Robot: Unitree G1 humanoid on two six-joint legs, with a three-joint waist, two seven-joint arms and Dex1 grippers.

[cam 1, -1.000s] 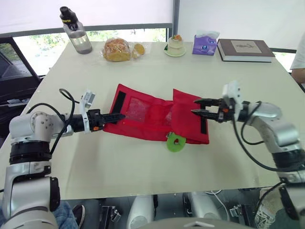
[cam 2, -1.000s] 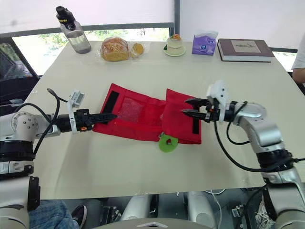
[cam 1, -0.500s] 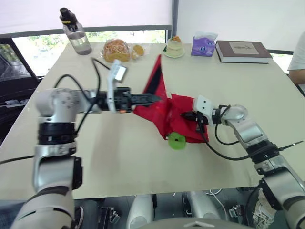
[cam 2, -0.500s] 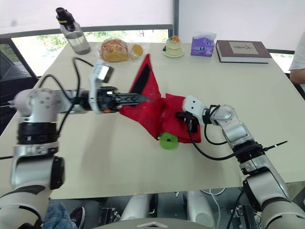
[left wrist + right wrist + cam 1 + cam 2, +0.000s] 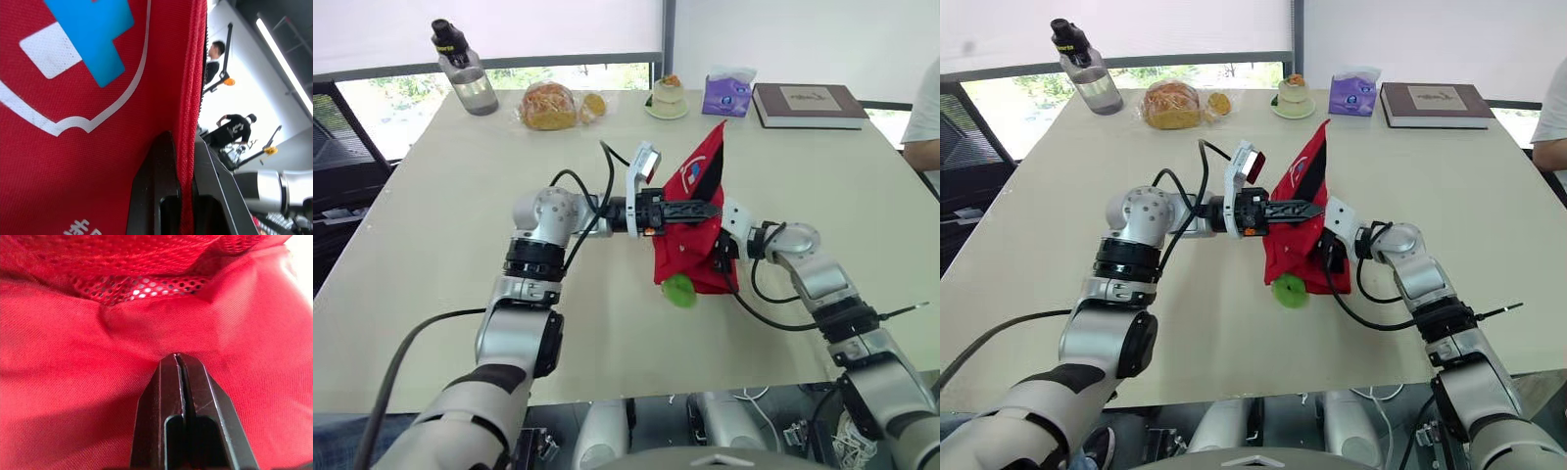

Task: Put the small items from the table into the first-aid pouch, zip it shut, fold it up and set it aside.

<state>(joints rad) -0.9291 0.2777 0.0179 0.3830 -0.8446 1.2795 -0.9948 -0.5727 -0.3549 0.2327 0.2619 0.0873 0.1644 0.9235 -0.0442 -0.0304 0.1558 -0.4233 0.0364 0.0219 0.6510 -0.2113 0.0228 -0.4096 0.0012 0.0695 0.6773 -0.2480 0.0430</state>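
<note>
Nearest, against the near edge of the first-aid pouch (image 5: 680, 257): green ring (image 5: 679, 290), partly tucked under, kind unclear. Pinned mid-table by right gripper (image 5: 177, 356), fingers together, tips on the fabric, probably anchoring the lower panel. Clamped at one edge by left gripper (image 5: 713, 210) and stood upright, seemingly mid-fold. Cannot make out zip or contents. Far off: water bottle (image 5: 455, 61) left, book (image 5: 803, 103) right.

Table (image 5: 431, 264): bottle (image 5: 460, 76), bagged bread (image 5: 548, 106), dessert (image 5: 666, 98), tissues (image 5: 724, 93), book (image 5: 808, 105), pouch (image 5: 687, 259), green ring (image 5: 680, 290).

Beige table (image 5: 421, 255), window (image 5: 391, 106) behind with white roller blind (image 5: 538, 24) part-lowered, white wall (image 5: 822, 39), black chair (image 5: 337, 147) at left.
</note>
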